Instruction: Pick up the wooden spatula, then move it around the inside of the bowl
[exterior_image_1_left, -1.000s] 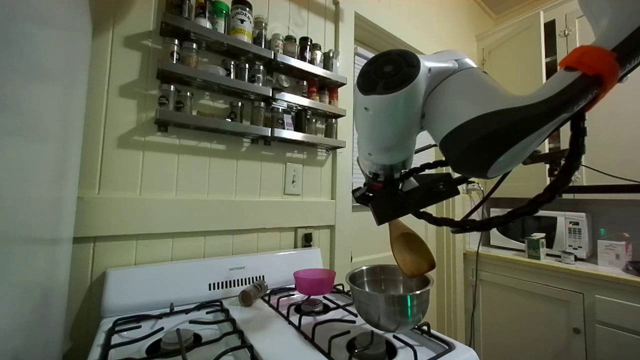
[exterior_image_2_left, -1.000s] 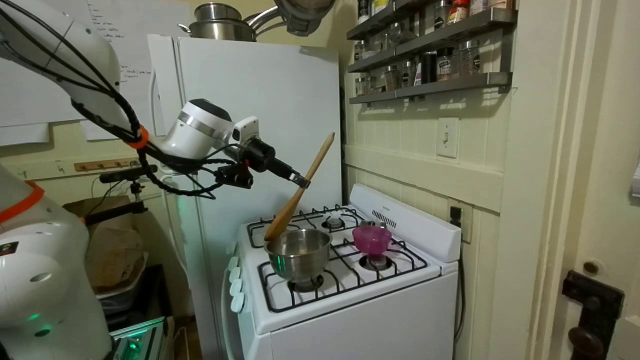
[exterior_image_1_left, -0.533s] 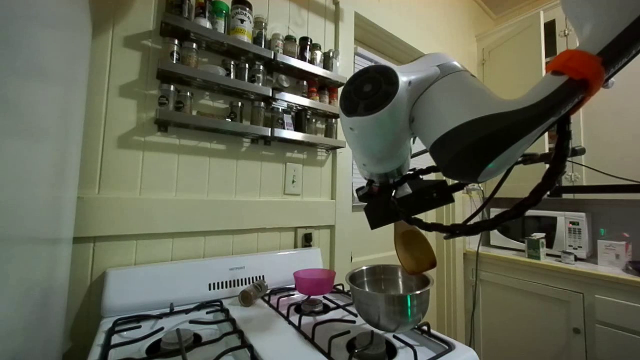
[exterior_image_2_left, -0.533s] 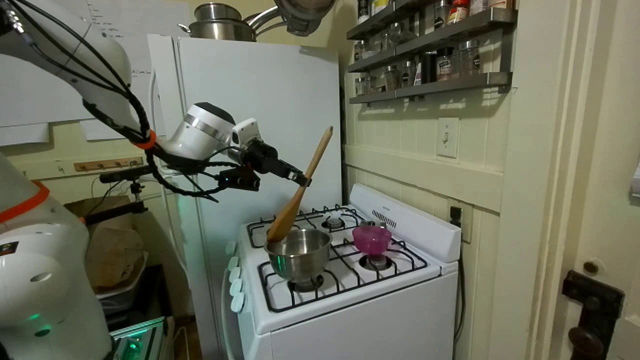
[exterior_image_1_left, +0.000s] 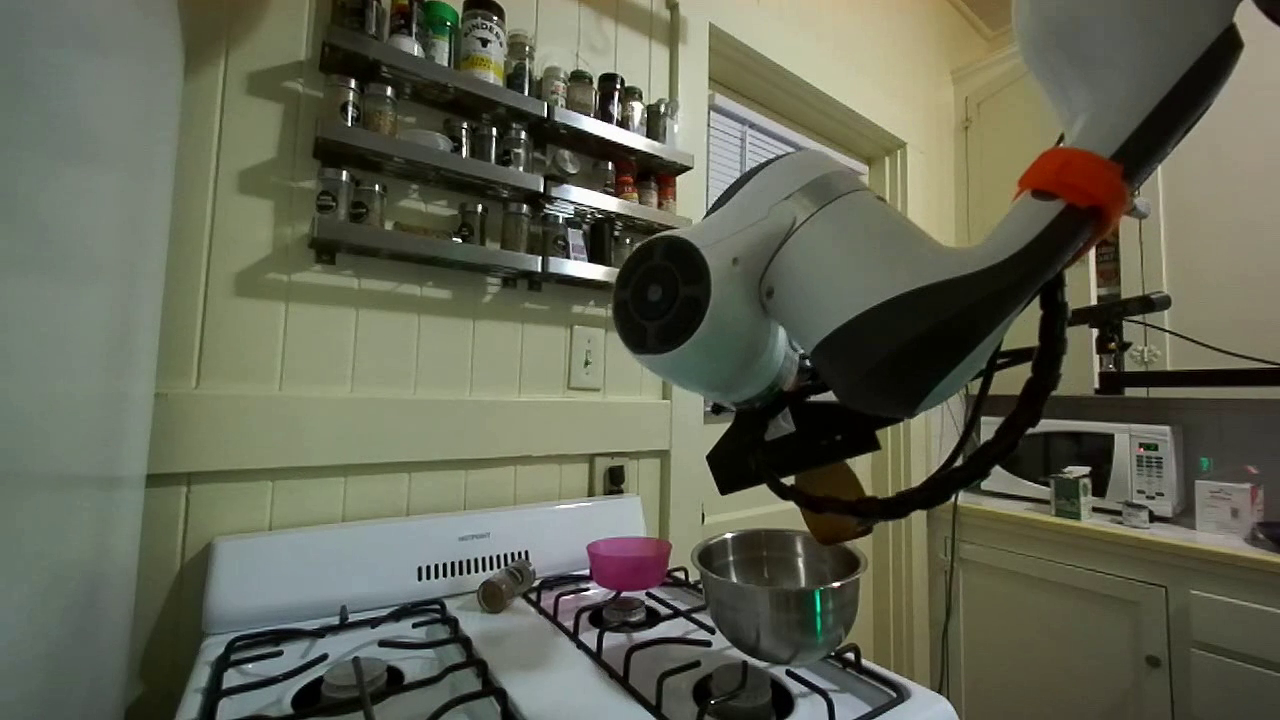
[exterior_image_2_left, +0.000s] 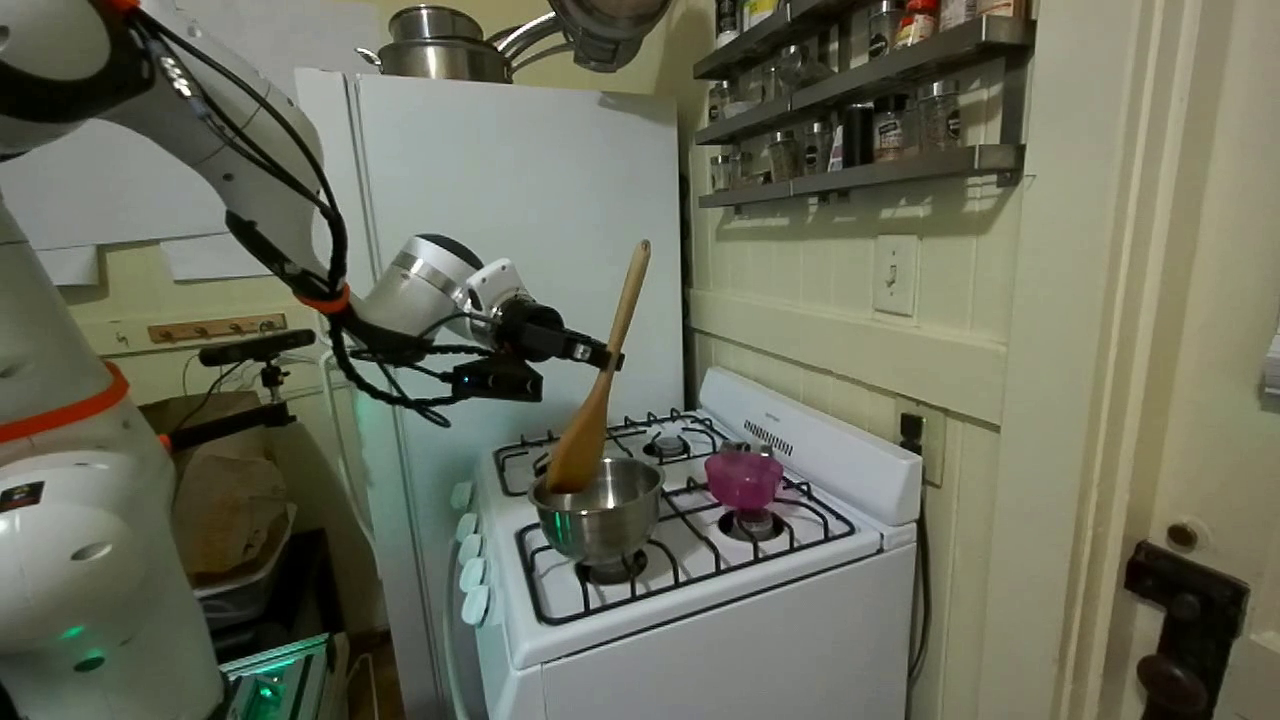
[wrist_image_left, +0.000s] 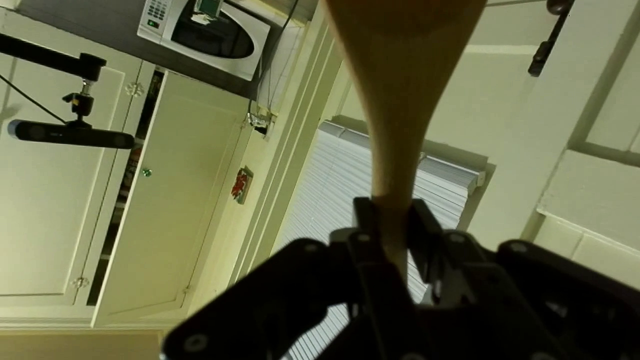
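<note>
As the arm (exterior_image_1_left: 870, 270) tips over: in an exterior view the spatula (exterior_image_2_left: 596, 400) stands steeper than a second ago, its head (exterior_image_2_left: 577, 458) swung in from the edge of the bowl (exterior_image_2_left: 600, 532) to overlap its mouth.
Gripper (wrist_image_left: 392, 215): closed on the spatula, the fingers (wrist_image_left: 363, 215) on either side of the handle (exterior_image_2_left: 630, 290) just above where it widens, with no more gap than the wood fills.
Handle: slants up past the grip, its top end free in the air.
Head: its lower end shows against the bowl's mouth or rim in both exterior views; whether it is below the rim, or touches metal, I cannot tell.
Cable (exterior_image_1_left: 900, 505): droops across the head in an exterior view and hides part of it.
Bowl: over a burner (exterior_image_2_left: 612, 574) of the stove (exterior_image_2_left: 730, 620), in the same place as a second ago, so nothing suggests a knock.
Pink bowl (exterior_image_2_left: 744, 482): at the back of the stove, apart from the metal one, unmoved, probably no hindrance.
Picking up: looks done; the steeper tilt reads as lining up for the stir, or as its very start.
Stirring: likely calls for lowering the head inside, then tracing the wall with the grip kept.
Rim: a hard push against it might twist the handle in the fingers or shift the bowl.
</note>
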